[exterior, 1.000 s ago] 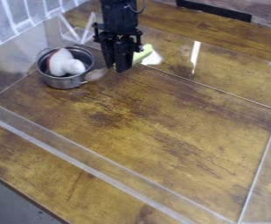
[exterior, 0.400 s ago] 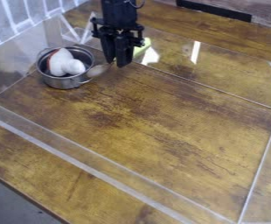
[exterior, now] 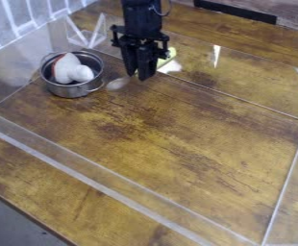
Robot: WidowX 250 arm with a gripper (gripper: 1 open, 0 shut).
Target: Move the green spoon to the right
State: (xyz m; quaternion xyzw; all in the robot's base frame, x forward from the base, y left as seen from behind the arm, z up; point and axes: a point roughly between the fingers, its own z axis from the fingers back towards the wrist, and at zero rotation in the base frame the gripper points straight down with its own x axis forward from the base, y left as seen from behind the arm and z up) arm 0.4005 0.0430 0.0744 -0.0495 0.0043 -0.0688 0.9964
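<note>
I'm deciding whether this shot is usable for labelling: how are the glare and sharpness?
Camera view: bright glare patches on the brown wooden table right of the black robot hand; soft, grainy detail throughout; the yellow-green spoon handle is partly hidden and blurry.

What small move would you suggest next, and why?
Probably ease the black robot hand rightward, keeping it low: it straddles or overlaps the spoon with the yellow-green plastic handle, and the round steel bowl sits left. Whether it grips is unclear.
</note>
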